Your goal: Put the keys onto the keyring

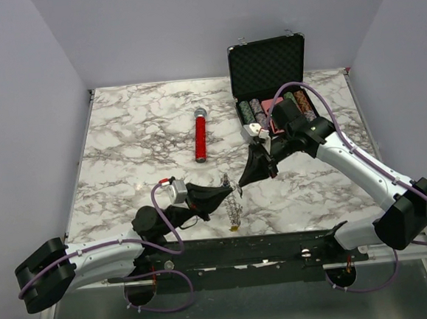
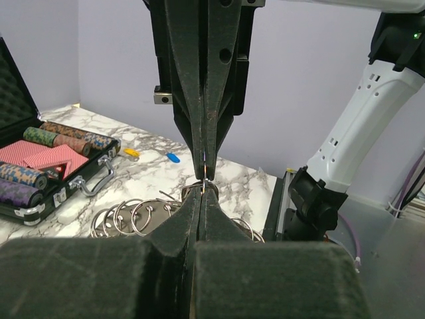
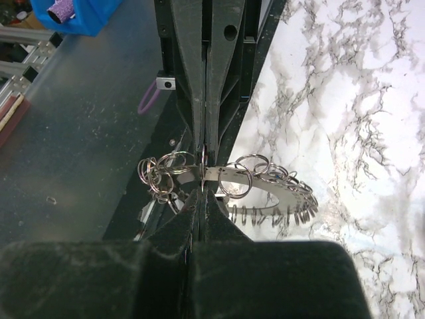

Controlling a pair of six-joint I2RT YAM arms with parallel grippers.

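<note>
The left claw (image 2: 201,194) and right claw (image 3: 201,191) both pinch the keyring (image 3: 279,196) and should hold it firm and steady.

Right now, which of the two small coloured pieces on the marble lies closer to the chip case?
The yellow piece, just past the chip case and its handle; the blue piece lies farther right of it.
</note>
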